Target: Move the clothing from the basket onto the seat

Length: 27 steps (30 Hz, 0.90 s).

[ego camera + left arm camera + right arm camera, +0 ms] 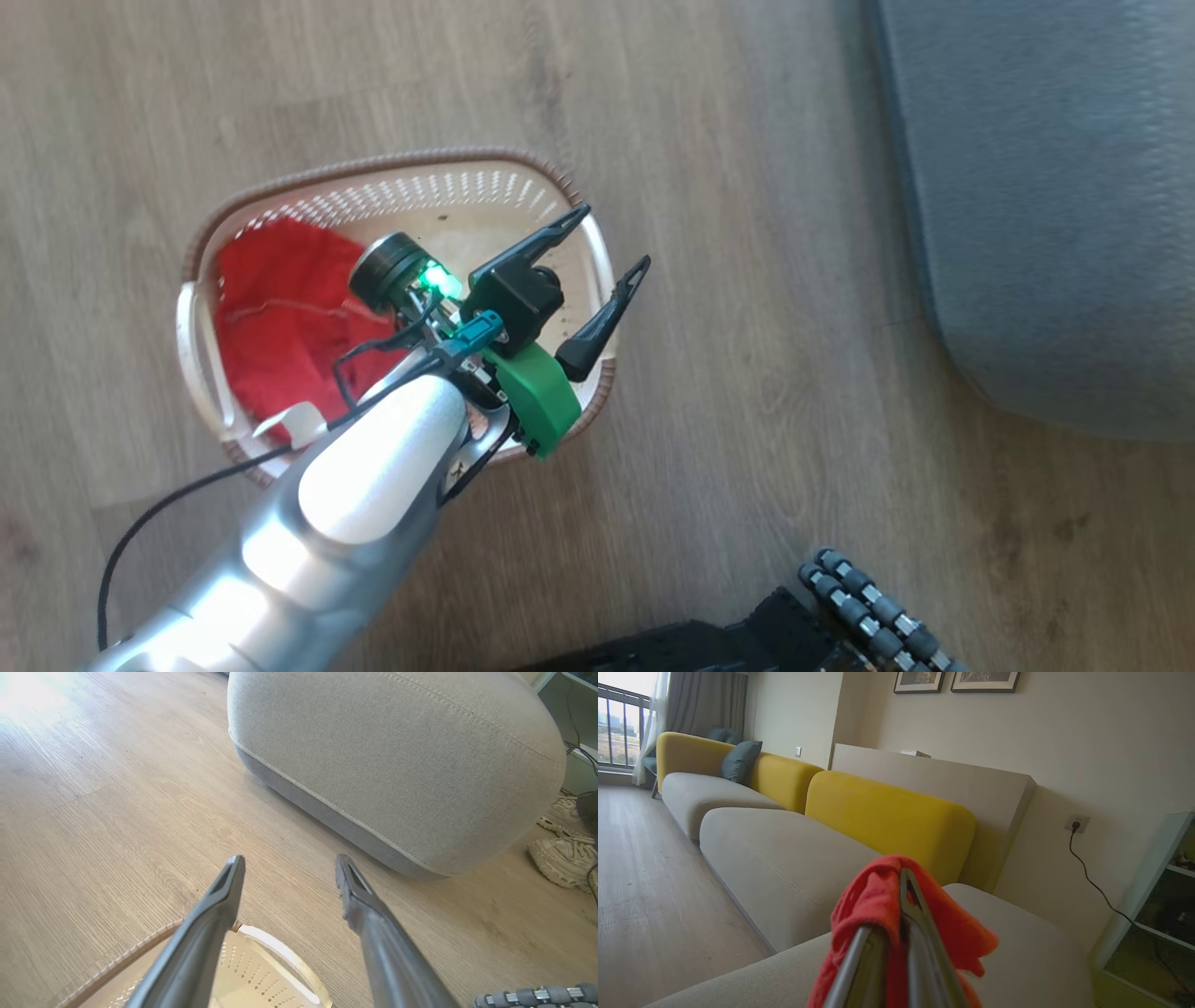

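While one red garment (878, 905) hangs pinched in the right gripper (903, 873), whose two fingers are closed tight on the cloth above the grey seat (784, 868), more red clothing (280, 317) lies bunched in the basket (392, 163). That heap sits toward the basket's nine o'clock side, with a white strip at about seven o'clock. The left gripper (613, 235) hovers over the basket's three o'clock rim, jaws spread wide and holding nothing. From the basket, the seat lies at two o'clock across a stretch of wooden floor (747, 420).

From where I stand, the step in hand looks like the drop. I would bring the garment well in over the cushion, away from its rounded edge, and lower it before letting go so it cannot slide off. The cloth is draped over the fingertips, so open fully and lift straight up to avoid a snag. The left gripper should then swing to nine o'clock and come down on the thickest fold.
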### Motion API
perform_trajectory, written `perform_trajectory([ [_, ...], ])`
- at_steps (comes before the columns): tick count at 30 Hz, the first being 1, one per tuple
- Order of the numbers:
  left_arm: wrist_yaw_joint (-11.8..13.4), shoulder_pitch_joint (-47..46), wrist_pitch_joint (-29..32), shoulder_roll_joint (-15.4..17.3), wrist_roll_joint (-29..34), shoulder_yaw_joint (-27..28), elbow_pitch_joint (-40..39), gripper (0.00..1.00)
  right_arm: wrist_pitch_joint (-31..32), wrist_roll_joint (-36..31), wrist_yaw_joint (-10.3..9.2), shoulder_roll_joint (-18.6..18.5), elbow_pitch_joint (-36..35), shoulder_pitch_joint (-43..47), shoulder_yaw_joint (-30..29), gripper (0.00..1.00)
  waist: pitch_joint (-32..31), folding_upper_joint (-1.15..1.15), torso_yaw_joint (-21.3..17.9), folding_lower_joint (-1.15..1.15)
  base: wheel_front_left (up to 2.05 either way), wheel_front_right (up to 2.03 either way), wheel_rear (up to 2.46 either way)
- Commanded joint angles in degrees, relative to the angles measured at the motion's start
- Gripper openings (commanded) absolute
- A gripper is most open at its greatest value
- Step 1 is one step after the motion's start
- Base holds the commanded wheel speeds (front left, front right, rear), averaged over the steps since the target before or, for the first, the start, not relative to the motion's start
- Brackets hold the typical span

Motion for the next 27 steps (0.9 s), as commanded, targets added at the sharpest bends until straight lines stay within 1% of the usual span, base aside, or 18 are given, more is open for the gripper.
perform_trajectory([
  [1, 0.28, 0.05, -0.21, 0.72, 0.15, 0.77, -2.04, 1.0, -0.27, -1.47, 0.4, -2.75, 0.04, -1.95, -2.42, 0.0, 1.46, 0.0, 1.44, 0.0, 0.0, 0.0, 0.0],
  [4, 0.55, 0.41, -0.13, 0.81, 0.0, 0.6, -2.43, 1.0, -0.27, -4.53, 0.4, -2.47, 2.93, -3.18, -5.94, 0.0, 2.59, 0.0, 2.23, 0.0, 0.0, 0.0, 0.0],
  [8, 0.75, 0.8, -0.04, 0.93, -0.02, 0.16, -2.66, 1.0, -0.27, -6.45, 0.4, -0.15, 6.95, -2.51, -10.17, 0.0, 3.73, 0.0, 2.75, 0.0, 0.0, 0.0, 0.0],
  [15, 0.91, 0.58, -0.1, 0.37, -0.27, -0.25, -2.36, 1.0, -0.27, -7.72, 0.4, 2.77, 10.5, 3.98, -16.2, 0.0, 3.61, 0.0, 3.48, 0.0, 0.0, 0.0, 0.0],
  [16, 0.91, 0.54, -0.11, 0.28, -0.35, -0.23, -2.2, 1.0, -0.27, -7.93, 0.4, 3.22, 10.85, 4.86, -16.48, 0.05, 3.44, 0.0, 3.48, 0.0, 0.0, 0.0, 0.0],
  [17, 0.91, 0.51, -0.12, 0.21, -0.47, -0.18, -2.03, 1.0, -0.27, -8.0, 0.4, 3.73, 11.24, 5.74, -16.68, 0.41, 3.21, 0.0, 3.45, 0.0, 0.0, 0.0, 0.0],
  [18, 0.92, 0.49, -0.14, 0.14, -0.58, -0.11, -1.89, 1.0, -0.27, -7.91, 0.4, 4.15, 11.49, 6.53, -17.0, 0.93, 2.94, 0.0, 3.4, 0.0, 0.0, 0.0, 0.0],
  [19, 0.91, 0.46, -0.15, 0.05, -0.68, -0.06, -1.76, 1.0, -0.27, -7.88, 0.4, 4.49, 11.8, 7.36, -17.1, 1.0, 2.67, 0.0, 3.35, 0.0, 0.0, 0.0, 0.0],
  [23, 0.8, 0.32, -0.22, -0.41, -0.99, 0.05, -1.2, 1.0, -0.27, -6.74, 0.4, 5.46, 12.3, 10.85, -16.13, 1.0, 1.1, 0.0, 3.34, 0.0, 0.0, 0.0, 0.0],
  [26, 0.71, 0.54, -0.25, -0.76, -1.34, 0.28, -0.67, 1.0, -0.27, -4.59, 0.4, 6.08, 11.77, 13.85, -13.27, 1.0, -0.46, 0.0, 3.27, 0.0, 0.0, 0.0, 0.0],
  [27, 0.71, 0.54, -0.25, -0.76, -1.34, 0.28, -0.67, 1.0, -0.27, -4.59, 0.4, 6.08, 11.77, 13.85, -13.27, 1.0, -0.46, 0.0, 3.27, 0.0, 0.0, 0.0, 0.0],
])
